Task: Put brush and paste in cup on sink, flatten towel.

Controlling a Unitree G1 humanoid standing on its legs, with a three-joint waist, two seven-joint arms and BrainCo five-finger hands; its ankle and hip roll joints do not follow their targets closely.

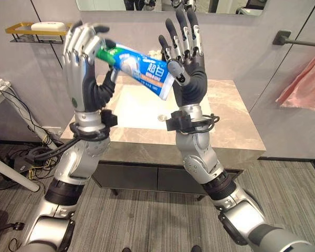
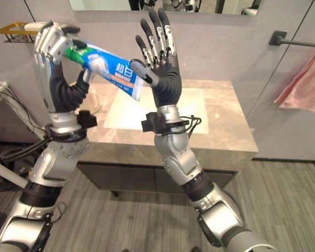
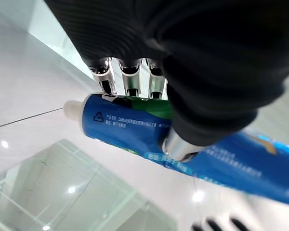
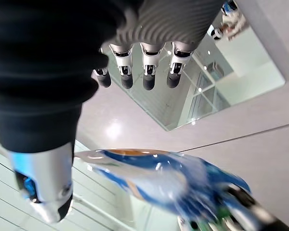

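My left hand (image 1: 79, 58) is raised high above the sink and shut on a blue, white and green toothpaste tube (image 1: 139, 68), gripping it near the cap end (image 3: 74, 109). The tube slants down to the right. Its flat tail end (image 4: 111, 161) lies just in front of my right hand (image 1: 191, 71), which is held upright and open with straight fingers (image 4: 145, 72), the thumb (image 4: 43, 187) close beside the tail. A pink towel (image 1: 304, 84) hangs bunched from a dark wall bar (image 1: 299, 41) at the far right.
Below the hands a white basin (image 1: 142, 107) is set in a beige stone counter (image 1: 236, 126). A gold wall shelf (image 1: 21, 35) with a white soap bar hangs at the upper left. A mirror (image 1: 147, 5) runs above the counter.
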